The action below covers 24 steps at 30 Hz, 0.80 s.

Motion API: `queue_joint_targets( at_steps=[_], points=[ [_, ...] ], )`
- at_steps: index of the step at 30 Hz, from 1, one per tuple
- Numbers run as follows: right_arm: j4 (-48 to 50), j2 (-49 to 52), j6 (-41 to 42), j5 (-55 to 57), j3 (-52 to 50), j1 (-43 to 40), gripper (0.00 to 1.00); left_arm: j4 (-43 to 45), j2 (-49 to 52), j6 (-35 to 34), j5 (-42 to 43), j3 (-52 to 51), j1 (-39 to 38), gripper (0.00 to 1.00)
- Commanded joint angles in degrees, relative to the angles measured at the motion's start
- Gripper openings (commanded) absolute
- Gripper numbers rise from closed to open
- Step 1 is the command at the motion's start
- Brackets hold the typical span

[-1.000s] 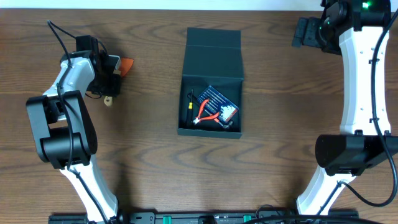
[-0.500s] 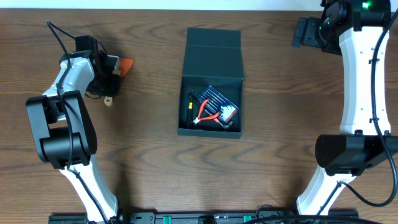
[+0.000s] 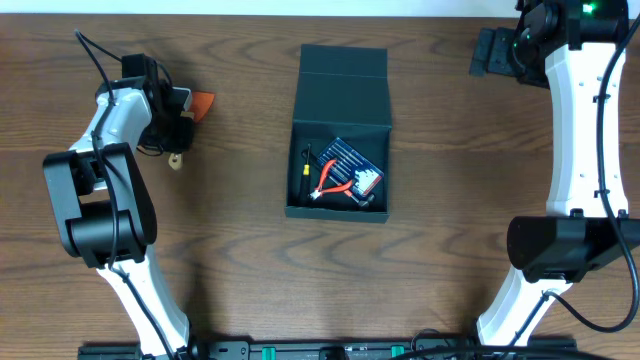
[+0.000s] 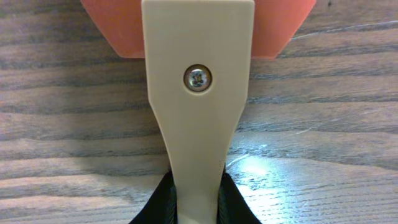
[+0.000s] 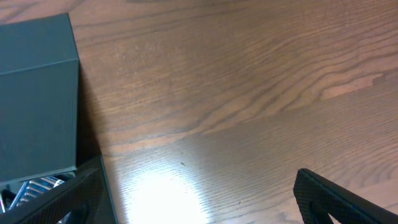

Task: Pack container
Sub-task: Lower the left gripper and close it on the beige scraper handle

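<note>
the right gripper [image 5: 199, 190] hangs over the brown wooden table [image 5: 261, 74], its two dark fingers [image 5: 339, 198] spread wide at the bottom corners with only bare wood and a bright patch of glare between them. at the left edge stands the dark teal container [image 5: 37, 93], with shiny metal pieces [image 5: 31, 185] showing just below its folded-back lid
</note>
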Motion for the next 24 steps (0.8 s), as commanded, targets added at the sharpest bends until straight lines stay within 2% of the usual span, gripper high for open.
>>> queue_joint_targets(
  at_steps=[1, 21, 24],
  points=[
    [-0.02, 0.00, 0.68, 0.00, 1.09, 0.17, 0.99, -0.37, 2.01, -0.76, 0.13, 0.81, -0.24, 0.09],
    [-0.02, 0.00, 0.68, 0.00, 1.09, 0.17, 0.99, -0.83, -0.55, -0.90, 0.11, 1.03, -0.24, 0.08],
    [-0.02, 0.00, 0.68, 0.00, 1.09, 0.17, 0.99, -0.48, -2.05, -0.90, 0.09, 1.07, -0.24, 0.06]
  ],
)
